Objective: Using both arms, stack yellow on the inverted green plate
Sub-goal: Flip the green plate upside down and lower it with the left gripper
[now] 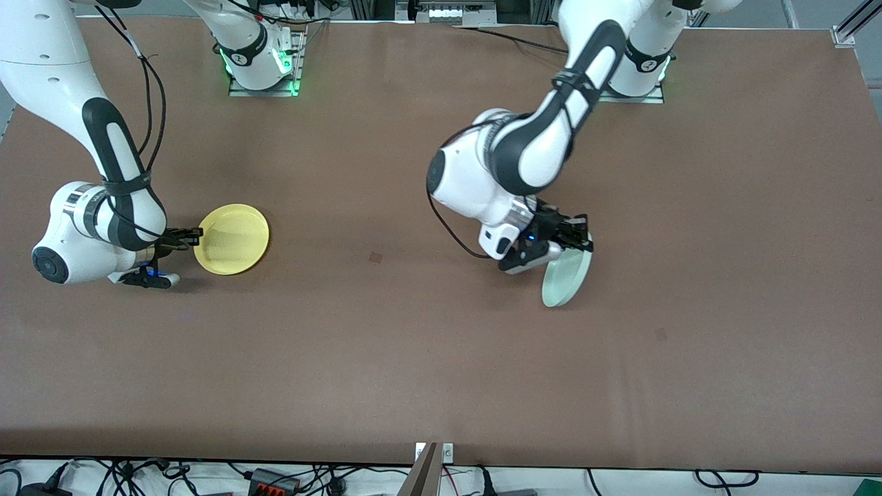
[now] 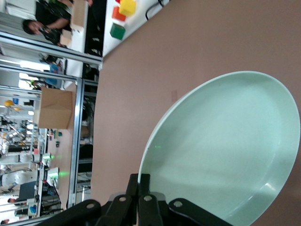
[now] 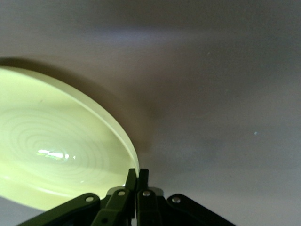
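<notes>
The right gripper pinches the rim of the yellow plate on the table, while toward the left arm's end the left gripper pinches the tilted green plate's rim, and both plates look light, stiff and slippery.

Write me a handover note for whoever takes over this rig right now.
Left gripper: shut on the green plate, held tilted on edge above the table.
Right gripper: shut on the rim of the yellow plate, toward the right arm's end of the table.
Done: both plates gripped.
Left: lay the green plate down inverted, then set the yellow plate on it.
</notes>
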Robot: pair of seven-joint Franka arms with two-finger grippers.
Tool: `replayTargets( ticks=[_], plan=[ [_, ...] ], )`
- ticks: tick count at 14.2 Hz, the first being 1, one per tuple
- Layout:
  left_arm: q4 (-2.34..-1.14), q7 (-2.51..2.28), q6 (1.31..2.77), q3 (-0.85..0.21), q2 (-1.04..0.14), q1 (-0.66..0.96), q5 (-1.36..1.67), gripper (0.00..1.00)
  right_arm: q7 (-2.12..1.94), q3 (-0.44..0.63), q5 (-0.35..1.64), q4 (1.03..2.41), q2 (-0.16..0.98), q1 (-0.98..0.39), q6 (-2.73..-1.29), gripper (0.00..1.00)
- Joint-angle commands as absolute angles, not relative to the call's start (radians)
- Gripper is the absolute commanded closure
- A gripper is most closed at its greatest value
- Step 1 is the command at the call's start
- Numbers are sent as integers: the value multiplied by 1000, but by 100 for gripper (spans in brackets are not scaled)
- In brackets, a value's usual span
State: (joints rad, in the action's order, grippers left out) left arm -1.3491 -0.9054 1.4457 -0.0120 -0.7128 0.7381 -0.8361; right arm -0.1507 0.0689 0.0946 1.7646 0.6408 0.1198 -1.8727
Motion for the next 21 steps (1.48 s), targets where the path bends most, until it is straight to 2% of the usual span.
replayTargets(
  ticks=[1,7,12,14,15,16,17,21],
  plan=[
    [-1316,-1012,1419,5,-781,799,-888,99,-187,63,100,1746,615,126,-1803,100],
    [-1319,-1164,1399,0,-822,883,-882,99,-190,54,106,1582,601,118,-1609,100],
    [-1318,-1201,1410,-6,-848,908,-873,99,-184,-21,112,1522,595,118,-1589,100],
    [-1316,-1201,1411,-9,-850,910,-871,97,-175,-37,202,1514,595,118,-1589,100],
    [-1315,-1192,1419,-17,-850,911,-871,87,-167,-38,239,1511,595,112,-1588,100],
    [-1316,-1189,1448,-20,-848,911,-871,54,-160,-38,248,1509,597,98,-1588,100],
    [-1318,-1198,1483,-21,-848,911,-873,1,-150,-38,255,1509,597,85,-1588,100],
    [-1315,-1189,1675,-21,-836,907,-790,0,-153,-38,273,1509,601,77,-1597,100]
  ],
)
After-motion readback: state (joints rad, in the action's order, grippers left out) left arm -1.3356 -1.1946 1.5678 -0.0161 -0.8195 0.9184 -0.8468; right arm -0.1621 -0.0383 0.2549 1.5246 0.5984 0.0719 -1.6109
